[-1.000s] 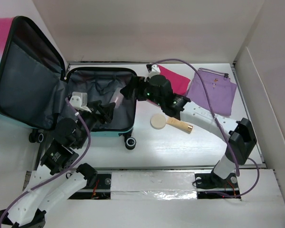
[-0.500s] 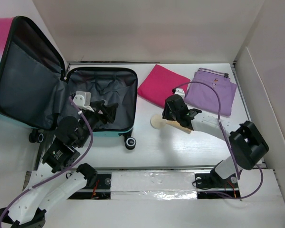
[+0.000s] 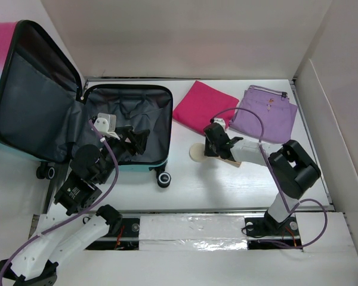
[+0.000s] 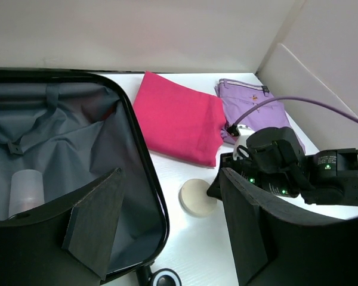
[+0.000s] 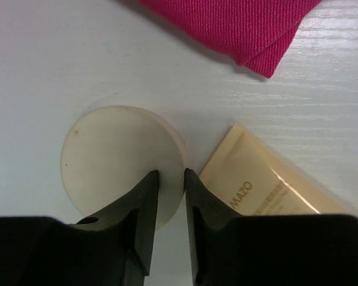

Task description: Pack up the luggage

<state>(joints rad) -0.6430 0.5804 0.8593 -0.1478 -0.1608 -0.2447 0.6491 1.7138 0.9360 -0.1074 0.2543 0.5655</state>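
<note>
The luggage (image 3: pixel 30 89) lies open at the left, pink-and-teal lid raised, grey-lined base (image 4: pixel 59 137) flat with a small clear bottle (image 4: pixel 27 190) inside. My left gripper (image 3: pixel 133 140) hovers open and empty over the inside of the base. A cream round disc (image 3: pixel 197 154) lies on the table right of the case, beside a gold tube (image 5: pixel 256 185). My right gripper (image 5: pixel 170 174) is down on the disc (image 5: pixel 116 158). Its jaws are nearly together and pinch the disc's right rim.
A folded pink cloth (image 3: pixel 204 107) and a folded purple cloth bag (image 3: pixel 267 113) lie at the back right, just beyond the disc. White walls close in the table at the back and right. The case's black wheel (image 3: pixel 163 179) sticks out toward the arms.
My right arm swung from over the suitcase back to the table and came down on the disc, its jaws closing from wide to nearly together. The left arm barely moved.
</note>
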